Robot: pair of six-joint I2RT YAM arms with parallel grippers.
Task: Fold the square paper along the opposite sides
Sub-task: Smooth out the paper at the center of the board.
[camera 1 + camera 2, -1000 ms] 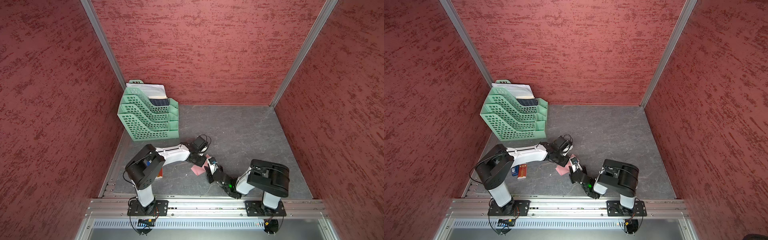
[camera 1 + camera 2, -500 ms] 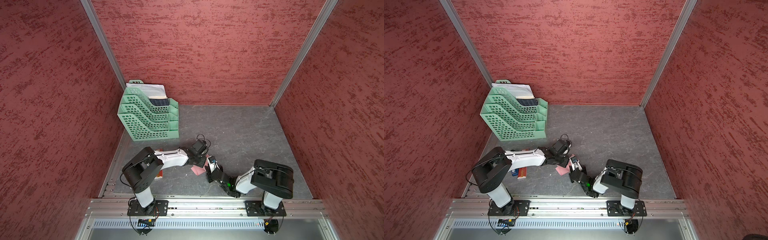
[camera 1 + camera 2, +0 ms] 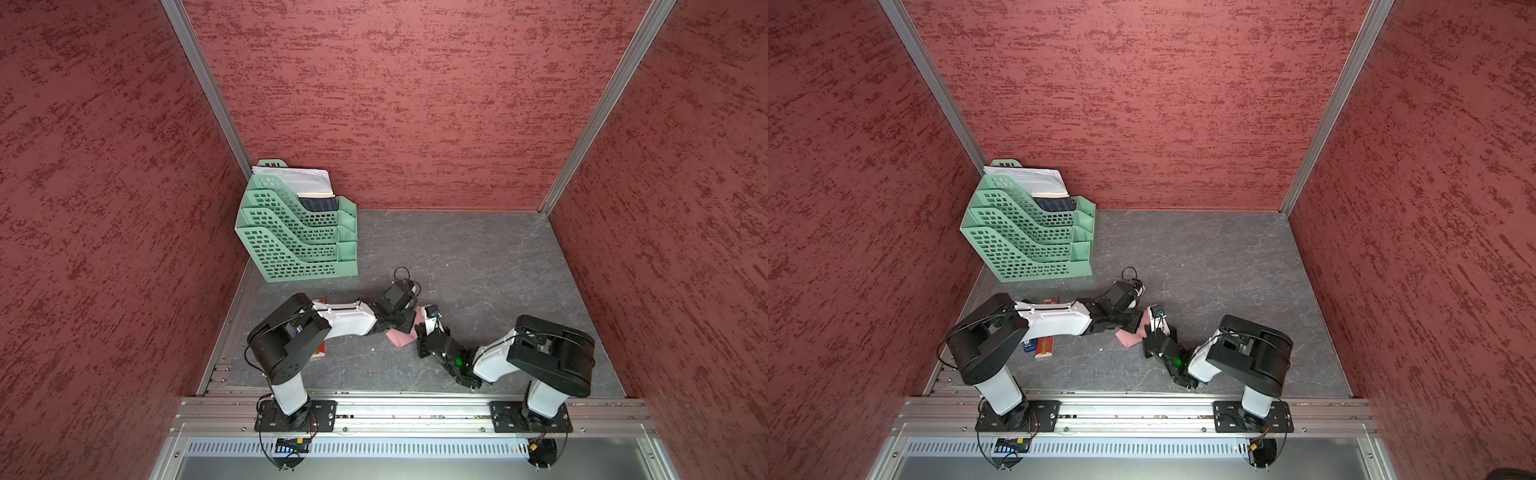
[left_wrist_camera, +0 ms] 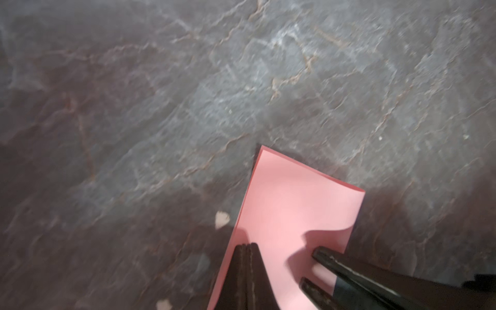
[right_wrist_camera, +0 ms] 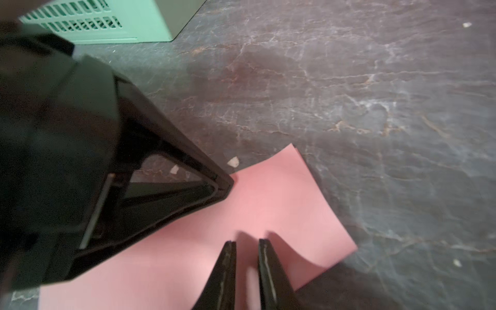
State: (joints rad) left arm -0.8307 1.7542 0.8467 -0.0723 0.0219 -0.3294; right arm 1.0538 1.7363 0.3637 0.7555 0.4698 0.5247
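The square paper (image 3: 401, 338) (image 3: 1128, 337) is a light-pink sheet lying on the grey table between both arms, and it looks doubled over along one edge. In the left wrist view the paper (image 4: 295, 204) has my left gripper (image 4: 245, 245) shut, its joined tips pressing down near one edge. My right gripper (image 5: 247, 241) rests its tips on the paper (image 5: 281, 204) with a narrow gap between the jaws and nothing in it. The right gripper (image 4: 311, 267) also shows beside the left one. One paper corner curls up slightly.
A green tray rack (image 3: 299, 237) (image 5: 107, 26) holding white printed papers (image 3: 295, 178) stands at the back left. A red narrow box (image 3: 1044, 347) lies under the left arm. Small paper scraps (image 5: 233, 161) dot the table beside the sheet.
The right gripper's jaws have drawn closer together over the paper. The left arm has shifted a little, its shut tips staying on the sheet.
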